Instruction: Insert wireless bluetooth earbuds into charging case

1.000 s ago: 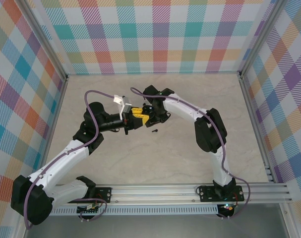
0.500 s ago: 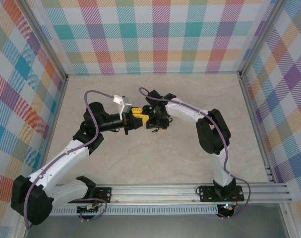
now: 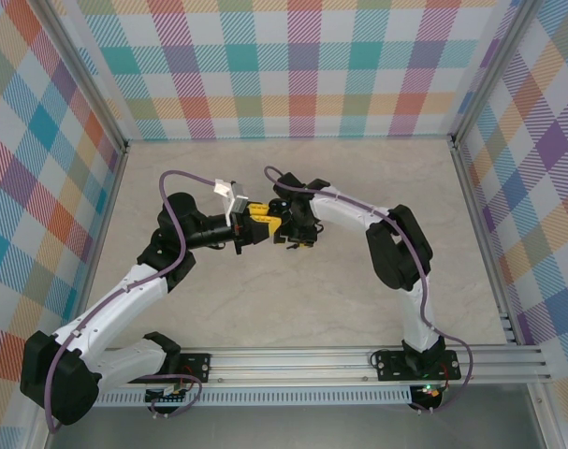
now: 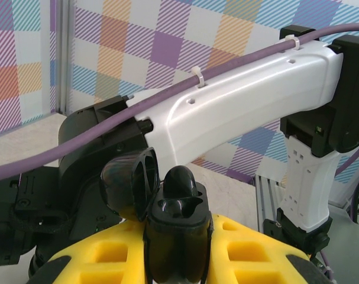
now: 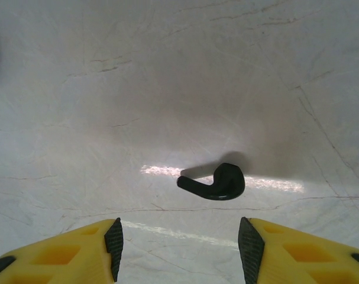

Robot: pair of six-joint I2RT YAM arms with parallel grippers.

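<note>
Black earbud (image 5: 217, 182) beneath right gripper (image 5: 180, 239).

A black earbud (image 5: 217, 182) lies on its side on the pale, veined table (image 5: 167, 89), its stem pointing left, with a bright streak of glare running under it. The right gripper (image 5: 181, 239) hangs just short of it, its yellow fingers (image 5: 61, 254) with black pads (image 5: 113, 242) standing apart, nothing between them.
</note>
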